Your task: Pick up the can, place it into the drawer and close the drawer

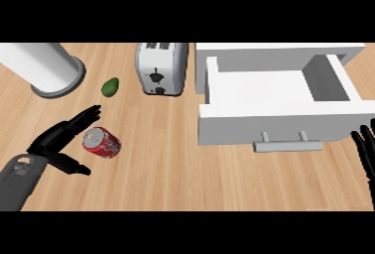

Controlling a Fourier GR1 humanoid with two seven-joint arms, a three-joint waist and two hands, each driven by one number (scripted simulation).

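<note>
- At the upper left of the frame stands a white cylinder (40,67) on a grey round base, upright on the wooden table (168,173); its top is cut off by the frame's edge.
- In the lower left, the grey left forearm comes in from the bottom edge and ends in the black left hand (57,141). The hand is open: its fingers stretch up and to the right, and the thumb sticks out lower down, toward the right.
- The can (101,143) stands upright on the table in the gap between those fingers and the thumb (red, with a silver top facing up). The fingertips reach just beside its upper end; I cannot tell whether they touch it. No finger is curled round it.
- Above the can, well apart from it, a small green fruit (110,87) lies on the table, between the white cylinder and the toaster.
- The toaster (161,68) stands at the upper middle, silver and white, with its dark knob on the end turned toward the bottom of the frame.
- Right of the toaster is the white drawer (209,94), pulled open toward the lower edge; its inside shows as a bare white tray, and a grey bar handle (287,145) sits on its front panel (the can is well apart from it, far to the left).
- At the right edge, just below the drawer's front corner, the black right hand (365,149) shows with straight fingers pointing up, open and holding nothing.
</note>
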